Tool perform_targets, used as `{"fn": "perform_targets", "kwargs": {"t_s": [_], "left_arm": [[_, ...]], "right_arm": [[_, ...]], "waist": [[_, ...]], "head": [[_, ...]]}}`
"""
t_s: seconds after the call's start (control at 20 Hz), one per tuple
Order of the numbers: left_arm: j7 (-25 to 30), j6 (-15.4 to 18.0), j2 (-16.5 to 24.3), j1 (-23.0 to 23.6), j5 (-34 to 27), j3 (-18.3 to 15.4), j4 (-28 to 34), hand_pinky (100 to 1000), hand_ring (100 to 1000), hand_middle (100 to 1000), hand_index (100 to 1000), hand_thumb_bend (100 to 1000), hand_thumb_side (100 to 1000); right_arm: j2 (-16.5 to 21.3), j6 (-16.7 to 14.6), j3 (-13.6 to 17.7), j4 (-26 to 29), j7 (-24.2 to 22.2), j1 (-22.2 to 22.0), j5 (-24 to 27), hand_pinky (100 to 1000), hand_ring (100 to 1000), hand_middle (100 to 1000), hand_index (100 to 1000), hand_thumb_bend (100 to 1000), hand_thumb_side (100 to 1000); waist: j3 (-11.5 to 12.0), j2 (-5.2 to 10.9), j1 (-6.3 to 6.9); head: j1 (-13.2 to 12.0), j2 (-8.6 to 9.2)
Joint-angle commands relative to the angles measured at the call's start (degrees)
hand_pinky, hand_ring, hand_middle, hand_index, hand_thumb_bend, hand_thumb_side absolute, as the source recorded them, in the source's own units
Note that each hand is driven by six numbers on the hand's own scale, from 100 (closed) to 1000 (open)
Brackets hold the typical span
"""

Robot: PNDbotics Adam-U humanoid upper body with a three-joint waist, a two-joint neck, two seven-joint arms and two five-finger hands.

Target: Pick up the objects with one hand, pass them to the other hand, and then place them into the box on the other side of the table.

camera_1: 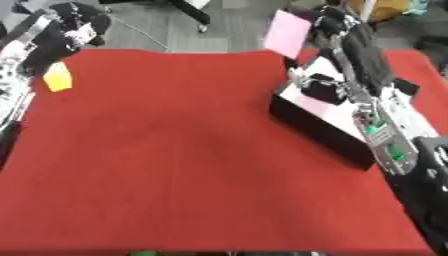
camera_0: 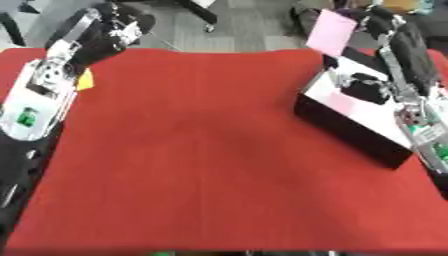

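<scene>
My right hand [camera_1: 335, 24] is raised over the far end of the black box [camera_1: 319, 127] at the table's right side. It is shut on a flat pink piece [camera_1: 287, 34], which hangs tilted above the box's far corner. The box has a pale inside, and my right hand's dark fingers show over it. A small yellow block [camera_1: 58, 78] sits on the red cloth near the far left edge. My left hand [camera_0: 112, 29] hovers open and empty above the far left corner, just beyond the yellow block.
The red cloth [camera_0: 192, 150] covers the whole table. My left forearm [camera_0: 39, 95] runs along the left edge and my right forearm [camera_1: 385, 135] lies over the box's right side. Grey floor and chair legs lie beyond the far edge.
</scene>
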State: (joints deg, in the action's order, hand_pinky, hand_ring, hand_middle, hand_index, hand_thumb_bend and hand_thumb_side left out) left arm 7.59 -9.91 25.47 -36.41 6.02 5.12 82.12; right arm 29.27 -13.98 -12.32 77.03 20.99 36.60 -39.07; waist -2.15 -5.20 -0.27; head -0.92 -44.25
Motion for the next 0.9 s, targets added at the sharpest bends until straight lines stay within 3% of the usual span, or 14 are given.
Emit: {"fn": "perform_targets", "kwargs": {"t_s": [0.05, 0.1, 0.15, 0.25, 0.3, 0.45, 0.5, 0.65, 0.9], "left_arm": [[-2.09, 0.06, 2.20, 0.50, 3.78, -2.80, -1.65, 709, 568, 552, 751, 517, 599], [-2.47, 0.07, 2.17, 0.88, 4.40, -3.31, -2.22, 709, 568, 552, 751, 517, 599], [-2.79, 0.07, 2.13, 1.20, 4.93, -3.76, -2.72, 709, 568, 553, 752, 517, 599], [-3.20, 0.16, 2.01, 1.62, 6.03, -4.45, -3.48, 709, 569, 553, 752, 517, 598], [-3.32, 0.20, 1.99, 1.74, 6.48, -4.67, -3.84, 709, 569, 554, 752, 516, 596], [-3.59, 0.35, 1.93, 2.09, 7.38, -5.19, -4.66, 709, 570, 554, 753, 515, 597], [-3.66, 0.36, 1.92, 2.23, 7.59, -5.38, -4.87, 709, 570, 555, 753, 476, 601], [-3.81, 0.31, 2.08, 2.60, 7.97, -5.94, -5.47, 710, 571, 556, 754, 515, 598], [-4.60, 0.04, 2.33, 3.06, 8.74, -7.27, -6.61, 710, 572, 556, 754, 517, 596]], "right_arm": [[3.07, 2.93, 4.27, -11.21, -2.29, 3.31, 2.73, 762, 623, 522, 567, 100, 143], [3.17, 2.87, 4.97, -14.57, -3.78, 4.37, 2.11, 767, 633, 533, 604, 100, 154], [3.25, 2.71, 5.46, -17.93, -5.80, 5.39, 0.98, 780, 671, 568, 733, 100, 268], [3.26, 1.79, 6.31, -24.28, -11.70, 7.60, -2.77, 802, 732, 629, 831, 100, 400], [3.28, 1.18, 6.63, -26.82, -15.07, 8.51, -5.03, 820, 775, 688, 892, 165, 498], [3.48, -0.57, 7.90, -31.23, -22.72, 10.26, -11.29, 867, 864, 806, 998, 325, 612], [3.74, -1.02, 8.16, -31.64, -24.16, 10.48, -13.04, 887, 895, 846, 1000, 338, 656], [4.81, -2.05, 8.71, -30.19, -27.10, 10.60, -17.66, 926, 957, 921, 1000, 466, 710], [7.18, -3.49, 9.15, -22.21, -31.12, 10.22, -21.66, 954, 992, 967, 1000, 497, 675]], "waist": [[0.00, 0.78, 0.06], [0.04, 0.78, 0.08], [0.16, 0.77, 0.10], [0.39, 0.75, 0.15], [0.50, 0.74, 0.15], [0.74, 0.82, 0.08], [0.79, 0.86, 0.03], [0.79, 0.99, -0.12], [0.59, 1.13, -0.28]], "head": [[1.29, 0.13], [1.62, 0.13], [2.07, 0.13], [2.88, 0.13], [3.17, 0.13], [3.76, 0.13], [3.90, 0.13], [4.19, 0.13], [4.58, 0.13]]}}
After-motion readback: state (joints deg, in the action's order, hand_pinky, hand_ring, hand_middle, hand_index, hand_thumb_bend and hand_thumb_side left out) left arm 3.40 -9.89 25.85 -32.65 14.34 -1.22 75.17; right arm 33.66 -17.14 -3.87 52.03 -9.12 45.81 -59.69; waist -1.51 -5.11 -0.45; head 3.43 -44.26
